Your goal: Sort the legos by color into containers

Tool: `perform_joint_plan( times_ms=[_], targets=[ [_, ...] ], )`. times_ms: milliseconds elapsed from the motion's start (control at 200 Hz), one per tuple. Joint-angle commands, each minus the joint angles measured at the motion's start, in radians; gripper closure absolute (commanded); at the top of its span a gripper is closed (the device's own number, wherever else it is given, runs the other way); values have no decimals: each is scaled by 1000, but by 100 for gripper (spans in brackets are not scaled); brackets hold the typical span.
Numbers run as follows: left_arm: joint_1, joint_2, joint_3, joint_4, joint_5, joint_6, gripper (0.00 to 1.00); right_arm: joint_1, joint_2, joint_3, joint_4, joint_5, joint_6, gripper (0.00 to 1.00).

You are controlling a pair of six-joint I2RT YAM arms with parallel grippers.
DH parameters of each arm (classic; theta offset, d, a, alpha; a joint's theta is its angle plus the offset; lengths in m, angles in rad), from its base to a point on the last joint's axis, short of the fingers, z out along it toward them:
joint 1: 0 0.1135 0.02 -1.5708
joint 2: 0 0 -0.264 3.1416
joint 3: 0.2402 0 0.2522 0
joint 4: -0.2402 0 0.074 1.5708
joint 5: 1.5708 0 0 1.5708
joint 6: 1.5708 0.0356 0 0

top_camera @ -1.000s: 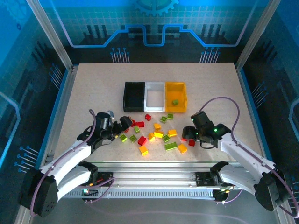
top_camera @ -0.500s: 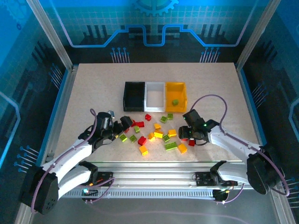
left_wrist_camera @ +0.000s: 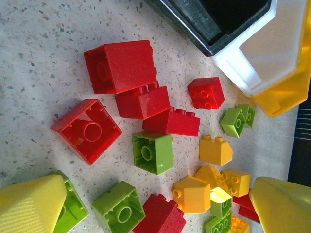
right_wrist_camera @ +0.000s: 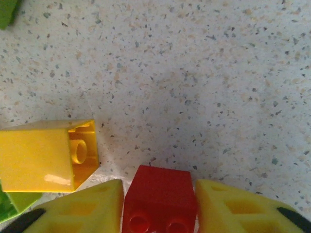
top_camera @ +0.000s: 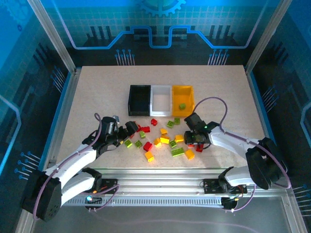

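Red, lime green and yellow-orange legos (top_camera: 160, 141) lie scattered in front of the black (top_camera: 131, 99), white (top_camera: 161, 114) and yellow-orange (top_camera: 182, 88) containers. One green lego (top_camera: 181, 106) lies in the yellow-orange one. My right gripper (top_camera: 194, 144) is low at the pile's right edge. In the right wrist view its gripper (right_wrist_camera: 159, 211) has both yellow fingers (right_wrist_camera: 82, 208) against a red lego (right_wrist_camera: 160, 187) on the table. My left gripper (top_camera: 130, 130) stands wide open over the pile's left side, and in the left wrist view (left_wrist_camera: 158, 206) red (left_wrist_camera: 121, 65), green (left_wrist_camera: 153, 153) and yellow (left_wrist_camera: 192, 194) legos lie loose below it.
A yellow lego (right_wrist_camera: 43, 155) lies on its side just left of the right gripper. The bins' corners (left_wrist_camera: 257, 53) show at the upper right of the left wrist view. Bare table (top_camera: 97, 87) stretches to the left, right and behind the bins.
My right arm has moved left toward the pile and its jaws have narrowed onto the red lego. The left arm has not moved.
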Motion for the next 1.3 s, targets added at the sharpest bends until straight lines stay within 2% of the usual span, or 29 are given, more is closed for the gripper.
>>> perform_joint_plan(
  times_ms=[0,205,365,600,805,1081,1296],
  targets=[
    [-6,6,-10,10,18,-8,1,13,12,26,5,27,5,63],
    [-7,6,-6,4,13,-2,1,12,-29,76,-2,37,-28,79],
    [-7,7,-8,4,11,-2,1,14,-27,253,1,1,-74,81],
    [-7,5,-1,-23,13,-9,1,14,235,567,66,-37,-117,79],
    [-5,-22,11,-73,-3,1,1,5,501,863,10,5,-118,78],
    [-6,-27,27,-99,-9,18,1,-12,715,1054,-55,16,-110,70],
    [-5,-32,33,-108,-9,26,1,-19,700,1057,-41,-15,-103,51]
  ],
)
